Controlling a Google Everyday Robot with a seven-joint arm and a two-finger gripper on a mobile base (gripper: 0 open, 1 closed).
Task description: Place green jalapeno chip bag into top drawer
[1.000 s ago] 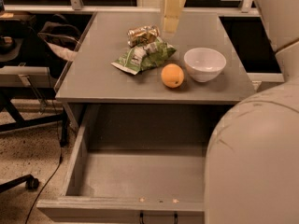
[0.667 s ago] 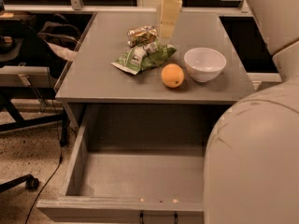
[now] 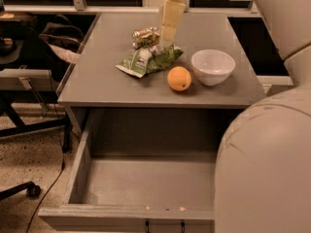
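**Desk:** Where does the job stand?

**Reporter:** Barely begun, by my reading. The crinkled green foil jalapeno chip bag (image 3: 149,59) lies flat on the grey bench (image 3: 107,81), just left of and behind the round orange fruit (image 3: 179,78). It is not lifted.

**Desk:** And the robot?

**Reporter:** Its cream tool (image 3: 168,35) hangs pointing down behind the orange. The tip is still in the air, well above the bag and a crushed gold-brown can (image 3: 146,37). Whether the tool is wide or narrow, I cannot tell.

**Desk:** The drawer?

**Reporter:** The wide shallow grey top drawer (image 3: 146,183) stands pulled open below and in front of the orange, with nothing showing inside.

**Desk:** What is left?

**Reporter:** Everything, as I judge it: the grasp, the lift, the carry forward past the orange, the release. A white ceramic bowl (image 3: 213,67) sits just right of the orange, likely off the route.
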